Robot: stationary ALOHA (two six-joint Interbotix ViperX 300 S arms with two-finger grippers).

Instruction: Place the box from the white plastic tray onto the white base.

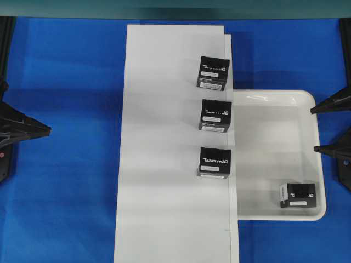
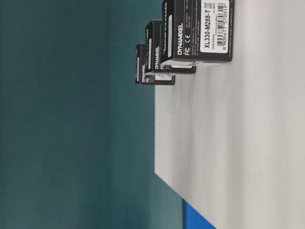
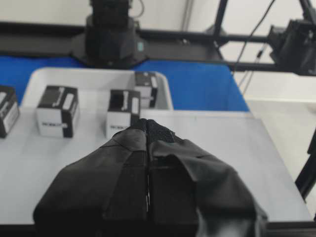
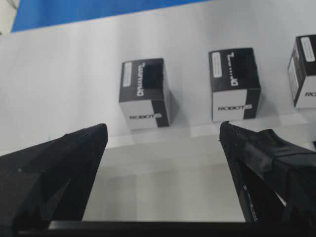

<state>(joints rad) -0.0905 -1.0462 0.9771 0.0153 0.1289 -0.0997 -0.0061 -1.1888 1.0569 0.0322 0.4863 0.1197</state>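
Box (image 1: 298,195) lies in the white plastic tray's (image 1: 277,109) near corner, well below the right gripper (image 1: 327,129), whose jaws gape empty. Left gripper (image 3: 147,129), clenched on nothing, sits far across the white base (image 1: 164,137).

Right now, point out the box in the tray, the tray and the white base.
box in the tray (image 1: 298,195), overhead view, on its top face.
white plastic tray (image 1: 274,137), overhead view, on its bare floor.
white base (image 1: 159,164), overhead view, on its bare middle.
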